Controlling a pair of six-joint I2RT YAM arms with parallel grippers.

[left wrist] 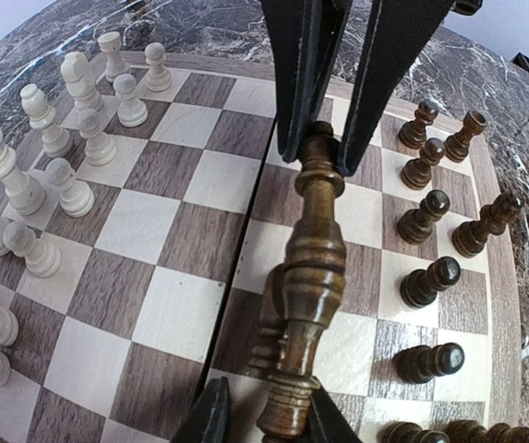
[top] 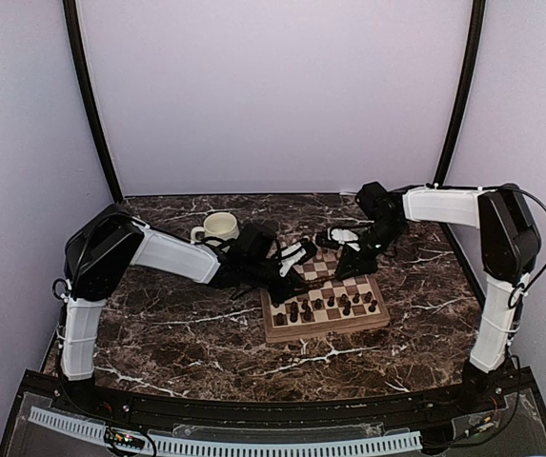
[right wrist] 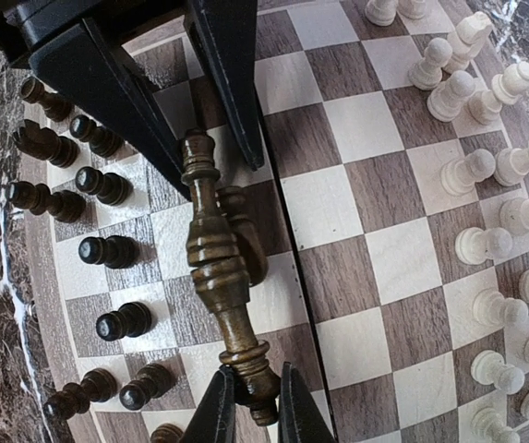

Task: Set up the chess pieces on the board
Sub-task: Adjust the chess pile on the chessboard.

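While the worktop (top: 177, 328) carries the board (top: 325, 333), the right end effector (right wrist: 250, 411) is clamped on one of two dark chess pieces joined base to base, held sideways over the board's centre. Around the other piece the left end effector (left wrist: 269, 420) is narrowly open, one finger touching.

Left arm (top: 172, 255): rises from the near left, elbow bent high, forearm reaching right.
Right arm (top: 444, 205): upright at the near right, forearm reaching left.
Left gripper (left wrist: 269, 411): fingers (left wrist: 213, 415) slightly apart around one of two dark chess pieces joined base to base.
Right gripper (right wrist: 257, 401): fingers (right wrist: 218, 411) pinched on the other piece.
Wrists: facing each other, tip to tip.
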